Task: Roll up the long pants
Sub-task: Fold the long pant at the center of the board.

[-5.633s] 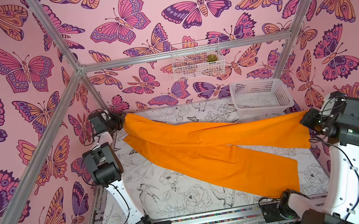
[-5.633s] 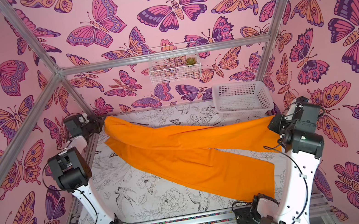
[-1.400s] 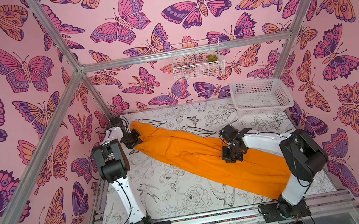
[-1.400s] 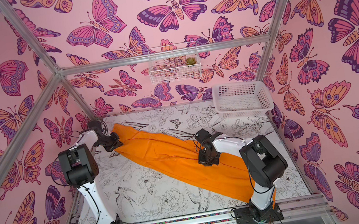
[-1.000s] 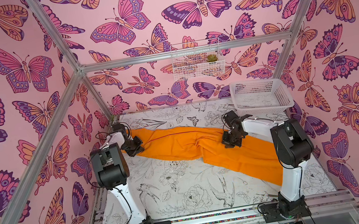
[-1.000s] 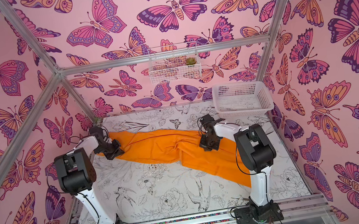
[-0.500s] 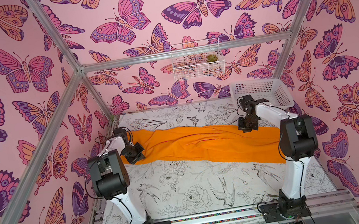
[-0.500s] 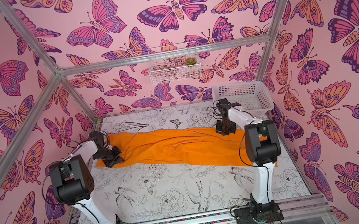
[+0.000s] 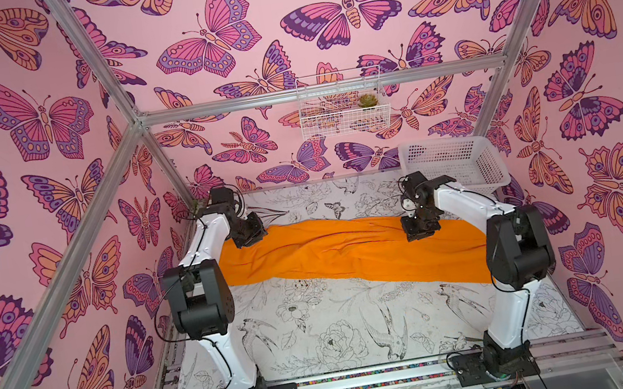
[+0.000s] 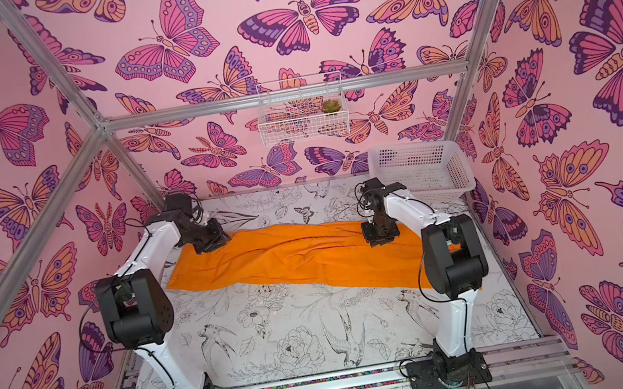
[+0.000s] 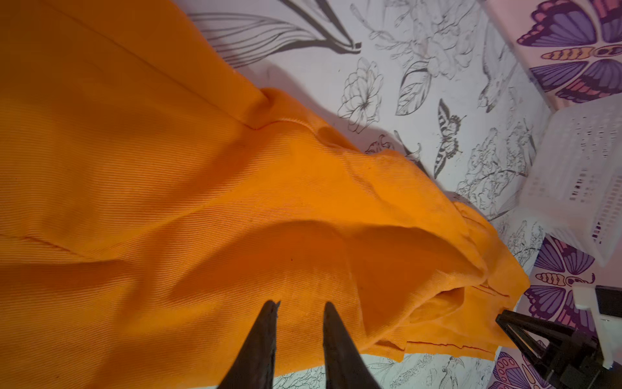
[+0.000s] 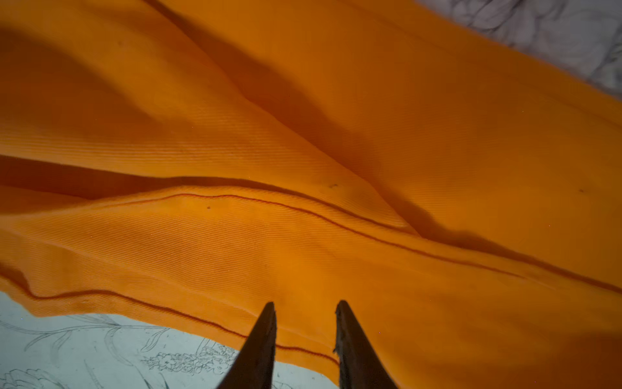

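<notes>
Looking down in both top views, the long pants [image 9: 351, 250] [image 10: 302, 257] lie as one long strip across the table [image 9: 321, 328], with my left end effector [image 9: 251, 234] at one end and my right end effector [image 9: 418, 232] near the other. In the left wrist view, my left end effector [image 11: 299, 303] is slightly spread over the cloth, pinching nothing. In the right wrist view, my right end effector [image 12: 305, 302] is likewise parted.

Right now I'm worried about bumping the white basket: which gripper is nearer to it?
Right. The right gripper is over the long pants, close to the white basket. The left gripper is at the pants' opposite end, far from it.
</notes>
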Controlling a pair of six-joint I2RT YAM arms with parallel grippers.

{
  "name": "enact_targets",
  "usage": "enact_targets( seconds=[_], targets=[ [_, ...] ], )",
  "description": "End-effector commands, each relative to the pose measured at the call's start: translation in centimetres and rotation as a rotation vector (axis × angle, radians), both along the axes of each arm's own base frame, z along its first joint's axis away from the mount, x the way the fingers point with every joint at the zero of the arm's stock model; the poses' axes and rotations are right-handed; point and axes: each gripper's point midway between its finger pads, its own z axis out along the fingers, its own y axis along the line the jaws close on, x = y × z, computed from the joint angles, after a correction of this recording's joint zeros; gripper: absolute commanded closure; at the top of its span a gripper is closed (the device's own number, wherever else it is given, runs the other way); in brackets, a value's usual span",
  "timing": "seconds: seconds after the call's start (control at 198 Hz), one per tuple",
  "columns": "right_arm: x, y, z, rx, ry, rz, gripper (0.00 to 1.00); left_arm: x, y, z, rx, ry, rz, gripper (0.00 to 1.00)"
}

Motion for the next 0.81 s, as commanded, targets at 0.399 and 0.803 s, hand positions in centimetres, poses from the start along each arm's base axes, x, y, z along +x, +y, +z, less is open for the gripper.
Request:
enact_targets(
  seconds=[0.399, 0.803],
  targets=[
    [0.8, -0.9, -2.7, -0.093, 0.068, 0.089, 0.66, -1.9, 0.0, -3.9, -0.021, 0.122, -0.029, 0.75],
    [1.0, -1.2, -4.6, -0.077, 0.126, 0.071, 0.84, -2.4, 0.9, -5.0, -0.023, 0.143, -0.014, 0.77]
  ],
)
